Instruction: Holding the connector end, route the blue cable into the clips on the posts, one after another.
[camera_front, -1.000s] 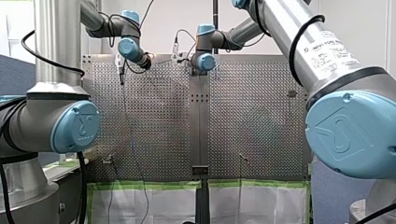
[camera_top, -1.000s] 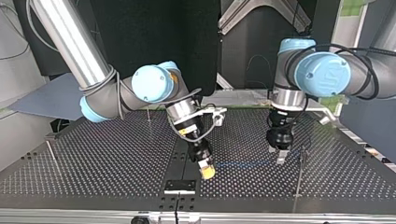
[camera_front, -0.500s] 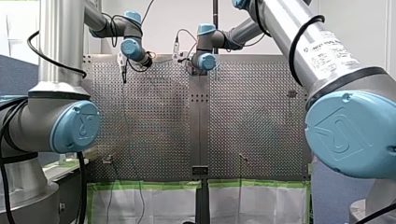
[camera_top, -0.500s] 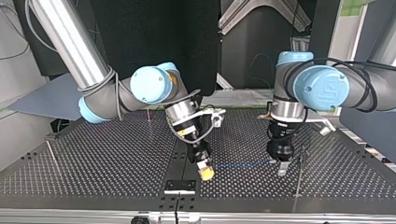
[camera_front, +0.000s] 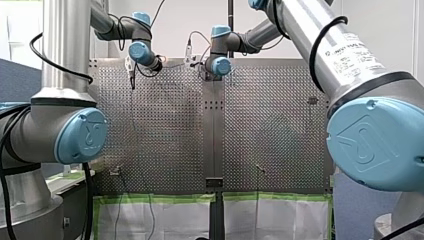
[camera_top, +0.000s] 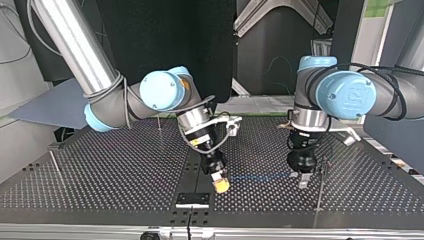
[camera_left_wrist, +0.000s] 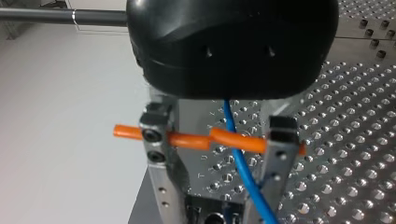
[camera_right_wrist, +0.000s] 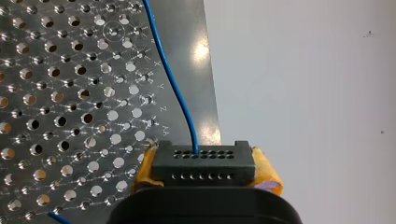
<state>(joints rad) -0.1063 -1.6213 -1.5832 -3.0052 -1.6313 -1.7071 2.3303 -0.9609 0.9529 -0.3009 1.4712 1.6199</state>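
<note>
Right pincer (camera_right_wrist: 205, 171) is clamping the connector (camera_right_wrist: 204, 161). Blue cable (camera_top: 260, 176) is running to left pincer (camera_top: 301, 180), grip indeterminable. Routing apparently not begun.

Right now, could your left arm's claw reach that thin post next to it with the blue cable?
Probably yes. In the top view the post stands just beside my left claw, with nothing between them, and the blue cable passes through that claw.
</note>
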